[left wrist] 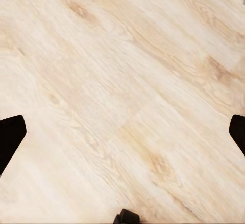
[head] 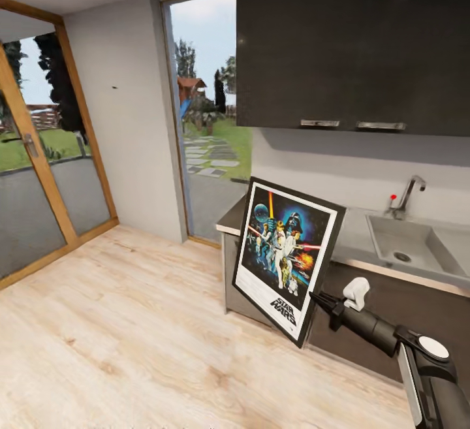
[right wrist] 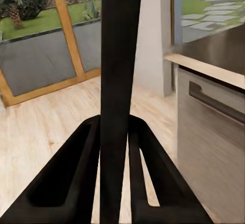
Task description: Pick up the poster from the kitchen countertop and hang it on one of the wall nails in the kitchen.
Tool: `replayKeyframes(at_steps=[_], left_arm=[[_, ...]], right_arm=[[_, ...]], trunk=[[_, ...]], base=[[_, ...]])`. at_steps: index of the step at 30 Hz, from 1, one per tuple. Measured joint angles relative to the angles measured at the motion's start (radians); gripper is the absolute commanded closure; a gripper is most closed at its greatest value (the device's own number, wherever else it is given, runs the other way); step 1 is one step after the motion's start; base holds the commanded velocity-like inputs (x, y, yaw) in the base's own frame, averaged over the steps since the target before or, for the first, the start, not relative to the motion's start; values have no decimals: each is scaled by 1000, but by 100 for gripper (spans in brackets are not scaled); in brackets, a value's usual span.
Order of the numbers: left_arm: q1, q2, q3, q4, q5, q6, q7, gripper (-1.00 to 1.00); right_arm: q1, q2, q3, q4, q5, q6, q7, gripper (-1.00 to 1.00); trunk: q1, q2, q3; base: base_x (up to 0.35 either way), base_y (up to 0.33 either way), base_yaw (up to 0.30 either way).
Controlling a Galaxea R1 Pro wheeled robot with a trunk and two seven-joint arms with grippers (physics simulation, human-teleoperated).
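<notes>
two dark, glossy upper cabinets [head: 352, 44] hang high above the right gripper [head: 318, 298], flat-fronted with slim steel handles. below them, behind the gripper and to its right, runs the kitchen countertop [head: 356, 236], a matte grey slab with an inset rectangular steel sink [head: 418, 246] and a curved tap [head: 409, 194]. the light wood floor [head: 130, 331] spreads to the gripper's left, planked and grained. farther left stands a pale grey wall [head: 127, 122], smooth, carrying a tiny dark wall nail [head: 115, 87] well above and away from the gripper. the poster [head: 287, 259] is off the counter, held in the air just left of the gripper, tilted, flat and rectangular with a thin black frame and white border. the right gripper's black fingers [right wrist: 76, 173] are clamped on the poster's edge [right wrist: 120, 81], one on each side. the left gripper [left wrist: 122, 132] points at the floor [left wrist: 122, 81], its dark fingertips [left wrist: 10, 132] spread wide, holding nothing.
</notes>
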State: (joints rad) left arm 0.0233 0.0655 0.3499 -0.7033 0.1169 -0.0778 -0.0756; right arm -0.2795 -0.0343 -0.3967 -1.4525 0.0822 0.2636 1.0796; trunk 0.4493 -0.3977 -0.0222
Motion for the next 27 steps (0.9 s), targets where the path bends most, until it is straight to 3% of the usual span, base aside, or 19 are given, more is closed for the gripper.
replayKeyframes(at_steps=[18, 27], left_arm=[[0, 1, 0, 1, 0, 6, 0, -100], [0, 1, 0, 1, 0, 7, 0, -100]], right_arm=[[0, 0, 1, 0, 0, 1, 0, 100], [0, 0, 1, 0, 0, 1, 0, 100]], trunk=[[0, 0, 0], [0, 0, 0]], base=[[0, 292, 292], [192, 253, 292]])
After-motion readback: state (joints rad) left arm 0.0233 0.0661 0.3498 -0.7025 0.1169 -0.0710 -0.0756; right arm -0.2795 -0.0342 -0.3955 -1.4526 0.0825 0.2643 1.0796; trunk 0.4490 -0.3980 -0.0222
